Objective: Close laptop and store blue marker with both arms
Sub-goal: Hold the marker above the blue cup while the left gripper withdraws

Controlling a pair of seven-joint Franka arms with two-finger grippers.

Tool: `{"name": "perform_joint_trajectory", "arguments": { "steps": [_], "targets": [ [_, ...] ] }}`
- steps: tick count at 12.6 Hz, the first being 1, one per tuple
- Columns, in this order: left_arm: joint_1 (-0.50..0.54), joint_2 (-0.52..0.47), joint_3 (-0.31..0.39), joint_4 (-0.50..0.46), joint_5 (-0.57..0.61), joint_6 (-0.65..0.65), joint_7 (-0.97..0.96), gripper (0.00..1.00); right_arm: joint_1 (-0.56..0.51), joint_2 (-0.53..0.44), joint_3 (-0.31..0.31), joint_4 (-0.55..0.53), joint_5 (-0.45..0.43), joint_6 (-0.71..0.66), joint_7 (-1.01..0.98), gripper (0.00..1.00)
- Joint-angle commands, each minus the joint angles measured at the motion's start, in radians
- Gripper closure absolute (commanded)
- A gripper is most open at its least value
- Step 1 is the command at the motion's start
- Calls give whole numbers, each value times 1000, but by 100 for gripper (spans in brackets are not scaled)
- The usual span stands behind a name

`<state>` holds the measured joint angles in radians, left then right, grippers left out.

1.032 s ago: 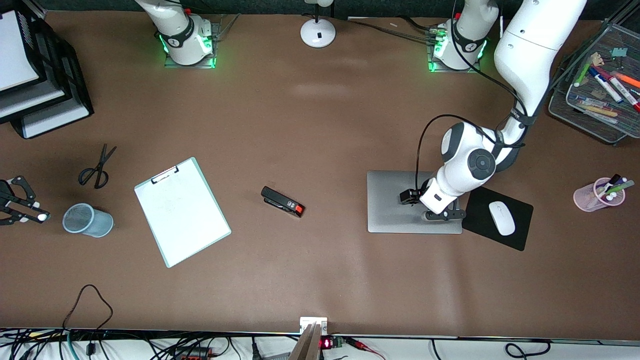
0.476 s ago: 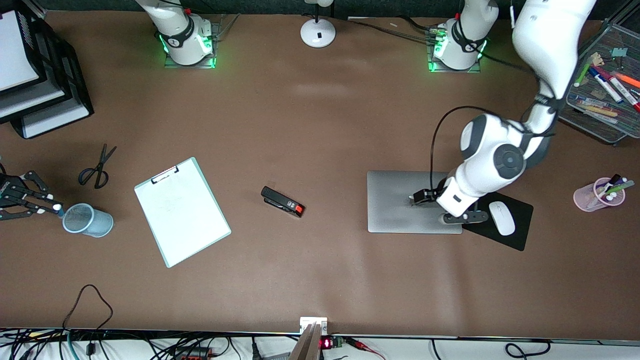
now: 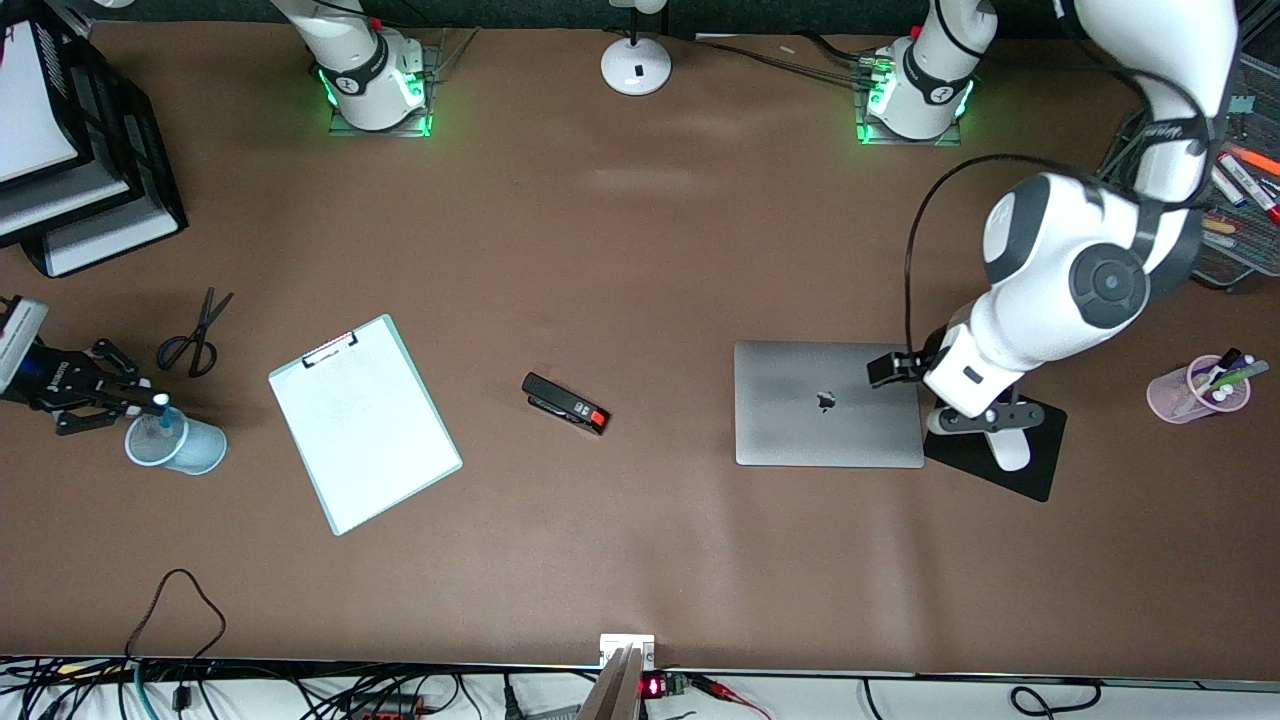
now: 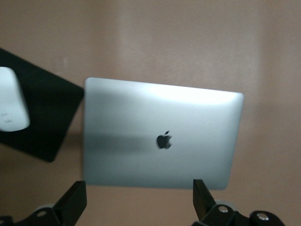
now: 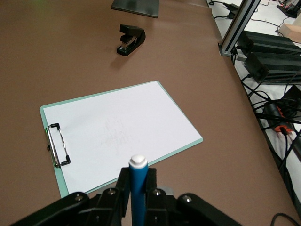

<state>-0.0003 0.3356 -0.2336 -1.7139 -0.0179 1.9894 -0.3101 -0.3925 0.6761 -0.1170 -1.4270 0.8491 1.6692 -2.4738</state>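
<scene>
Brown table, closed laptop, left tool spread above mousepad, right tool pinching blue marker over mesh cup

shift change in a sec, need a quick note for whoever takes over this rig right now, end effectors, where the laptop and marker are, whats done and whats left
Left end effector: open, empty, up over the black mouse pad beside the laptop.
Right end effector: shut on the blue marker, over the blue mesh cup at the right arm's end of the table.
Laptop: lid down flat, logo up.
Done: laptop closed; marker picked up and brought to the cup.
Left: release the marker into the cup, then pull both arms away.
</scene>
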Motion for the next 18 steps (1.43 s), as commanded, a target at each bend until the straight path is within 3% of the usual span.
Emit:
{"name": "perform_joint_trajectory", "arguments": {
  "steps": [1,9,13,18],
  "targets": [
    [-4,-30,-6,81,106,-154,-4,0,-17,-4,10,11,-4,-22,-53,100],
    [-1,-52,2,335,125,-467,14,0,-40,49,10,56,8,-5,-111,100],
    [31,-128,4,341,127,-500,32,0,-57,63,10,66,10,3,-111,100],
    [75,-200,2,346,124,-528,186,0,-60,88,10,72,13,18,-111,100]
  ]
}}
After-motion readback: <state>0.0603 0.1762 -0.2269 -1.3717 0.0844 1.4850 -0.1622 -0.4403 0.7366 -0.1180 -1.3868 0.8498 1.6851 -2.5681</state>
